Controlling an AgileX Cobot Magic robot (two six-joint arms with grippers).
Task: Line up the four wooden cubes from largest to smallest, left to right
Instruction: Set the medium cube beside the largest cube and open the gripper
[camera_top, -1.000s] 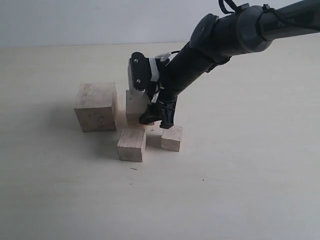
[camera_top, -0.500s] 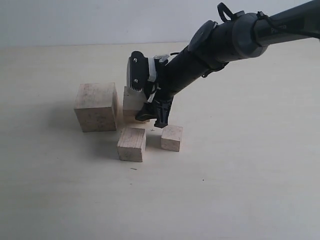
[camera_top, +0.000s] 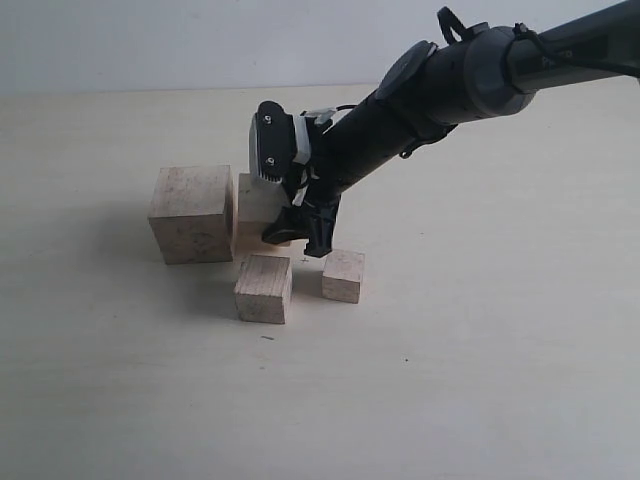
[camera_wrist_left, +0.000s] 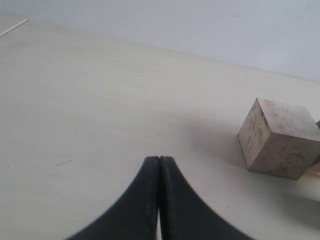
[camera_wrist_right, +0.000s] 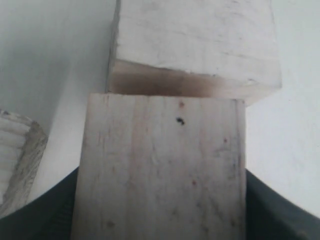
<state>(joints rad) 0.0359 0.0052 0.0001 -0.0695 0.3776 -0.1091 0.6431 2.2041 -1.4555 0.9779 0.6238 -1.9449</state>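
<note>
Four pale wooden cubes sit on the table. The largest cube (camera_top: 190, 213) stands at the left and also shows in the left wrist view (camera_wrist_left: 280, 137) and in the right wrist view (camera_wrist_right: 195, 45). My right gripper (camera_top: 300, 238) is shut on the second-largest cube (camera_top: 258, 200), which sits close beside the largest. In the right wrist view that held cube (camera_wrist_right: 160, 150) fills the space between the dark fingers (camera_wrist_right: 280, 210). The third cube (camera_top: 264, 288) and the smallest cube (camera_top: 343, 276) lie in front. My left gripper (camera_wrist_left: 159, 159) is shut and holds nothing.
The pale tabletop (camera_top: 480, 340) spreads wide on all sides of the cubes. A corner of the third cube (camera_wrist_right: 17, 155) lies close beside the right gripper's fingers. The right arm (camera_top: 450, 80) reaches in from the upper right. The left arm is out of the exterior view.
My right gripper has carried the second-largest cube to the left, narrowing its gap to the largest cube. The other three cubes have not moved.
</note>
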